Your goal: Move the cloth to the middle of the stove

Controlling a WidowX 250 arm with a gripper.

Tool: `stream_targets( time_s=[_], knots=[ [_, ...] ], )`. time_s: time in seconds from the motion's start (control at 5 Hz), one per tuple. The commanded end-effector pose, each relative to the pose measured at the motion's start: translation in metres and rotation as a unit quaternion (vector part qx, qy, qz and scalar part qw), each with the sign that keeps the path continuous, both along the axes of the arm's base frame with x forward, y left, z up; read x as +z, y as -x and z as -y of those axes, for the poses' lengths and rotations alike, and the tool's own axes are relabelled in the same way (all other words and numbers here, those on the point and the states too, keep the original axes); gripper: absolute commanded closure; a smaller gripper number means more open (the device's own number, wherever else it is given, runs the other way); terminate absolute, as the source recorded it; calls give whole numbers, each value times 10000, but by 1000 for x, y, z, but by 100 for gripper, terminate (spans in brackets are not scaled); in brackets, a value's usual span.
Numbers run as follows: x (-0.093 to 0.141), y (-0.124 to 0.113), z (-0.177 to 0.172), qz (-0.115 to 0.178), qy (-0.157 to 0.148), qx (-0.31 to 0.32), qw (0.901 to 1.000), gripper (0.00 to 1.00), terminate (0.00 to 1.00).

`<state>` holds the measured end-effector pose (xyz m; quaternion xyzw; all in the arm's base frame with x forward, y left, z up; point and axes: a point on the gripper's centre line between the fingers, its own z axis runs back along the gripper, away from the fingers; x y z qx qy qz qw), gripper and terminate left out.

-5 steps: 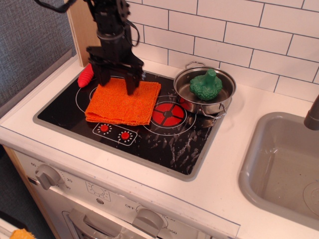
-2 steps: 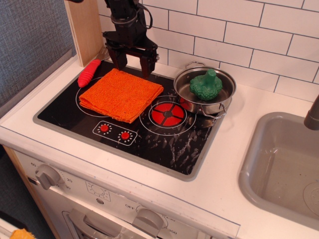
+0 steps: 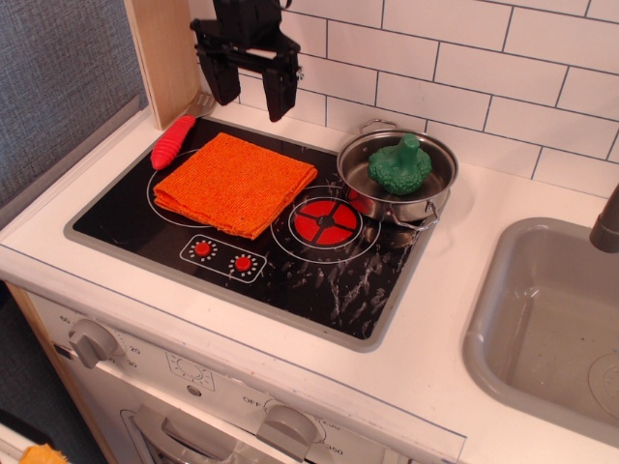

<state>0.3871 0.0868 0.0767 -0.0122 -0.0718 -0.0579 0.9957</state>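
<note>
The bright orange folded cloth lies flat on the left half of the black stove, covering the left burner ring and reaching toward the right red burner. My black gripper hangs in the air above the stove's back edge, behind the cloth and apart from it. Its two fingers are spread open with nothing between them.
A small red ribbed toy lies at the stove's back left corner. A steel pot holding a green broccoli toy stands on the back right of the stove. A grey sink is at the right. A wooden panel stands at back left.
My gripper let go of the cloth, opened, and rose up and back toward the wall. The cloth shifted slightly and now lies still on the left burner.
</note>
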Motion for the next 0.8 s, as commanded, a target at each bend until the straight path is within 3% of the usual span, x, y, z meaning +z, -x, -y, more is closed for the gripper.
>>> stream_targets(
  time_s=[0.0, 0.2, 0.4, 0.6],
  knots=[
    [40, 35, 0, 159, -116, -34, 9998, 0, 0],
    [41, 54, 1, 174, -456, 10, 9988, 0, 0],
    [41, 54, 1, 174, -456, 10, 9988, 0, 0],
    [41, 54, 1, 174, -456, 10, 9988, 0, 100]
  ],
)
